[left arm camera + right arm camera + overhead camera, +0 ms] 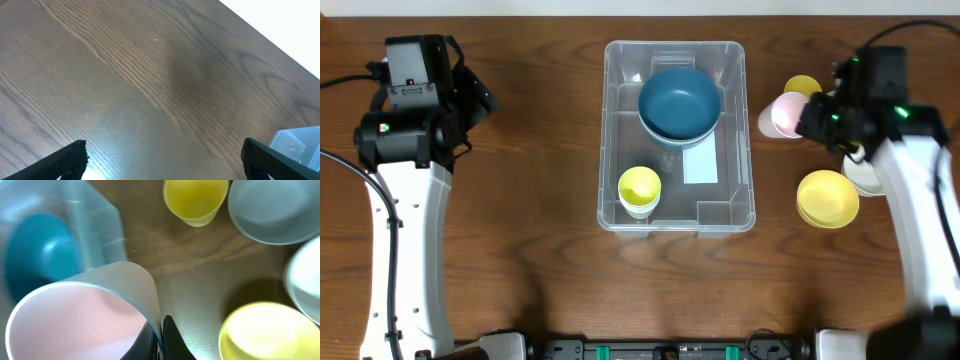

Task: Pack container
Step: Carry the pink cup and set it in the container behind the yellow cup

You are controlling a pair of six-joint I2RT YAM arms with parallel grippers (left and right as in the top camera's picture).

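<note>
We hold the pink cup (80,315) by its rim in the closed right gripper (161,339), at the right of the overhead frame. A strip of table (200,265) lies open between cup and container (610,130), which is at centre. Near the cup stand a yellow bowl (827,197), a white bowl (860,178) and a yellow cup (803,87). The container holds a blue bowl (680,102) and a second yellow cup (639,190). Our left gripper (164,150) is wide open over the table, upper left.
</note>
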